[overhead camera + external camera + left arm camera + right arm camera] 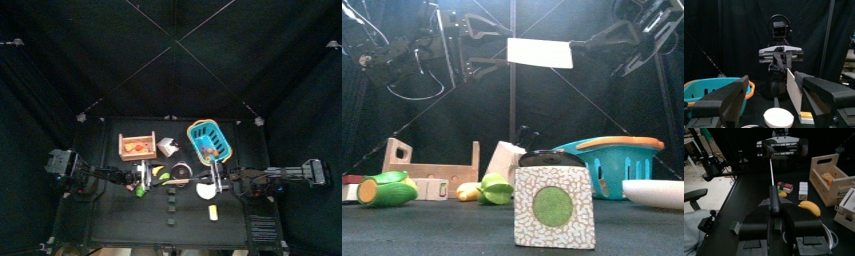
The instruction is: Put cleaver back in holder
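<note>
The cleaver, a flat pale blade with a dark handle, hangs high above the table. My right gripper is shut on its dark handle, and the blade runs edge-on toward the left arm. My left gripper faces it with jaws open, and the blade's tip stands between them, close to one finger. I cannot tell whether it touches. The holder, a tilted white block with dark handles sticking out, stands on the table below, behind the speckled block.
A wooden crate stands at the left and a blue basket with an orange handle at the right. A white bowl, green fruit and a banana lie around the holder.
</note>
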Controlling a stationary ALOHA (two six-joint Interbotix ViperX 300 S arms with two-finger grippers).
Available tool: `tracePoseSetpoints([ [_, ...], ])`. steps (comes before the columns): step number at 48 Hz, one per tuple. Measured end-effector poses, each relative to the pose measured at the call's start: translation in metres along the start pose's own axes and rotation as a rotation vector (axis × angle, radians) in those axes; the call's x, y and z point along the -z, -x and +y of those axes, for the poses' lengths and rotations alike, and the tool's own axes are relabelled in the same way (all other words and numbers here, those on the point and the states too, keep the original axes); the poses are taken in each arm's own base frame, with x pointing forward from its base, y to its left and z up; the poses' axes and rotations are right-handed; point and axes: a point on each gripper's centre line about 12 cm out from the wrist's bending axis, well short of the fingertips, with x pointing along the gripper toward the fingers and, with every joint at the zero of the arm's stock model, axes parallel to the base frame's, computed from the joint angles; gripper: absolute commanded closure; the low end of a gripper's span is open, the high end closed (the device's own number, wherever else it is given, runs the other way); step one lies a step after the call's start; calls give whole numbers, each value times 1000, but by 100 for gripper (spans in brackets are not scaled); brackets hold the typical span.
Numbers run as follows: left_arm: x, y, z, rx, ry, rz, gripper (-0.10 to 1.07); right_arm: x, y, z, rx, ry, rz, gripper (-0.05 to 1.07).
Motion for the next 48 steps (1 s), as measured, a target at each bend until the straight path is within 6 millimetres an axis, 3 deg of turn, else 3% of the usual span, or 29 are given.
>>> tracePoseSetpoints([
  [8,-7,13,3,-5,0,-4,-6,2,0,-1,11,-30,2,56],
  [22,-16,40,17,-50,1,13,-6,-6,-3,-19,168,-242,59,56],
  [39,-19,59,28,-75,-6,55,-6,-74,-11,-31,344,-317,187,56],
  [48,-22,67,30,-75,2,104,-6,-85,-19,-45,434,-357,280,56],
])
